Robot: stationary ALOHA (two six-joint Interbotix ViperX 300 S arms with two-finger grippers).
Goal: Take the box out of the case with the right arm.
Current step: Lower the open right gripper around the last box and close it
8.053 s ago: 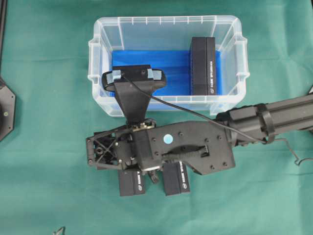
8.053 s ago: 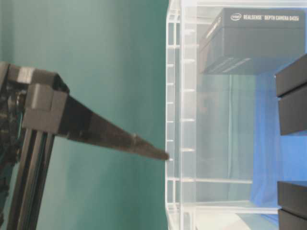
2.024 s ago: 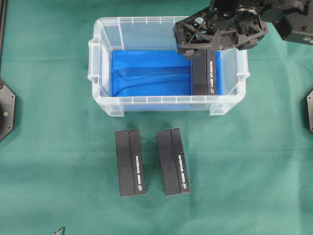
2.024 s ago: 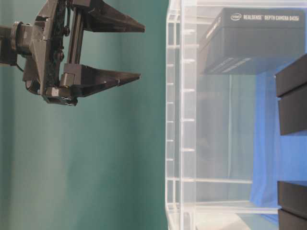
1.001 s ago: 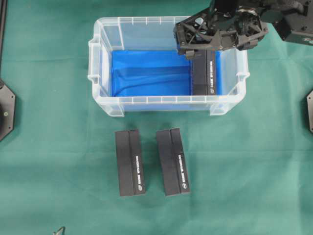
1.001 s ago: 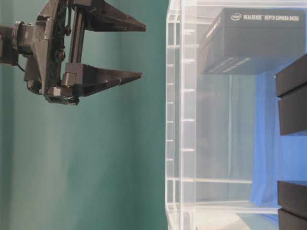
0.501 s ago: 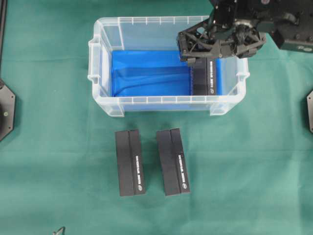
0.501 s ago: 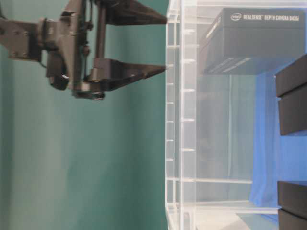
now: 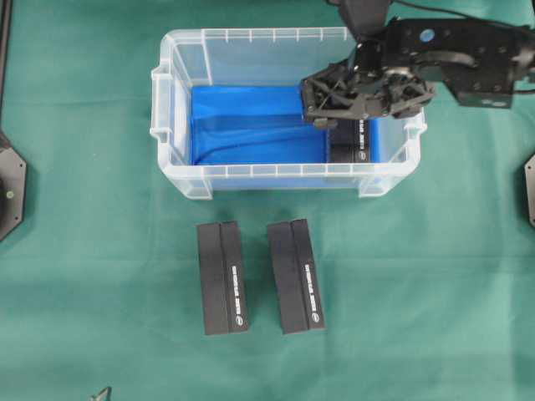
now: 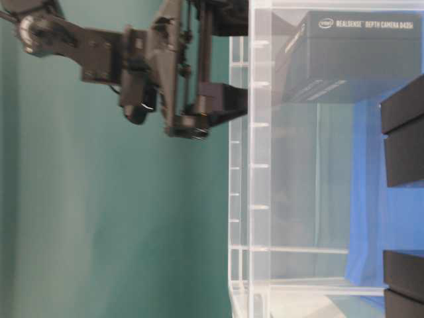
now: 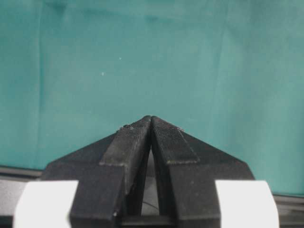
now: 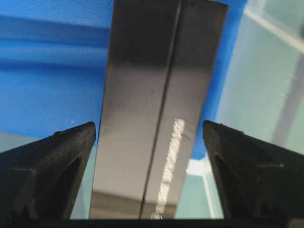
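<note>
The clear case (image 9: 167,109) with its blue lining stands at the back of the green cloth. One black box (image 9: 352,144) stands on edge at its right end. My right gripper (image 9: 344,102) reaches down into the case over that box, open. In the right wrist view the box (image 12: 156,95) sits between the two fingers (image 12: 57,156), with a gap on each side. From table level the right gripper (image 10: 242,63) crosses the case rim (image 10: 242,199) toward the box (image 10: 351,56). My left gripper (image 11: 151,118) is shut over bare cloth, holding nothing.
Two more black boxes (image 9: 222,277) (image 9: 295,276) lie side by side on the cloth in front of the case. A black arm base (image 9: 10,188) sits at the left edge, and another (image 9: 528,188) shows at the right edge.
My right gripper has moved back and to the right from in front of the case and down into it, its fingers now on either side of the box. Its jaws stay wide.
</note>
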